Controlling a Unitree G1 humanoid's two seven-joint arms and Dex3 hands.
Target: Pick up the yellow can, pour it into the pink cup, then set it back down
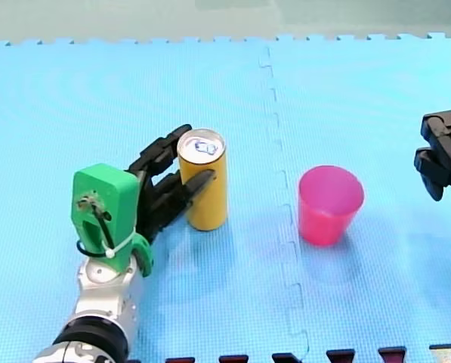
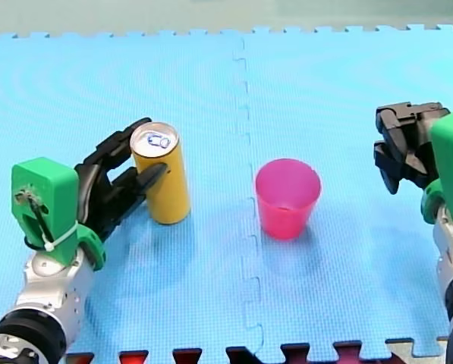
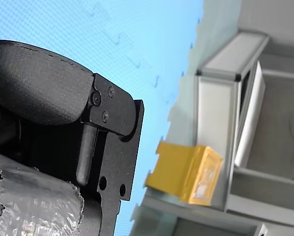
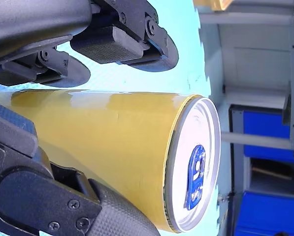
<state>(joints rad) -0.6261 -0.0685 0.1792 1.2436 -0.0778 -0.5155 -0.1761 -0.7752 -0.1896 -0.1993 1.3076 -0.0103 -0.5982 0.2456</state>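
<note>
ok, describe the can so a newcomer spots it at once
On the blue foam mat, look left of the centre seam; the right hand is far right. The yellow can stands upright between the fingers of the left hand. Unlike the shorter pink cup across the seam, it's yellow with a silver top.

Blue foam mat (image 1: pixel 361 91), grey shelving (image 3: pixel 220 98)
</note>
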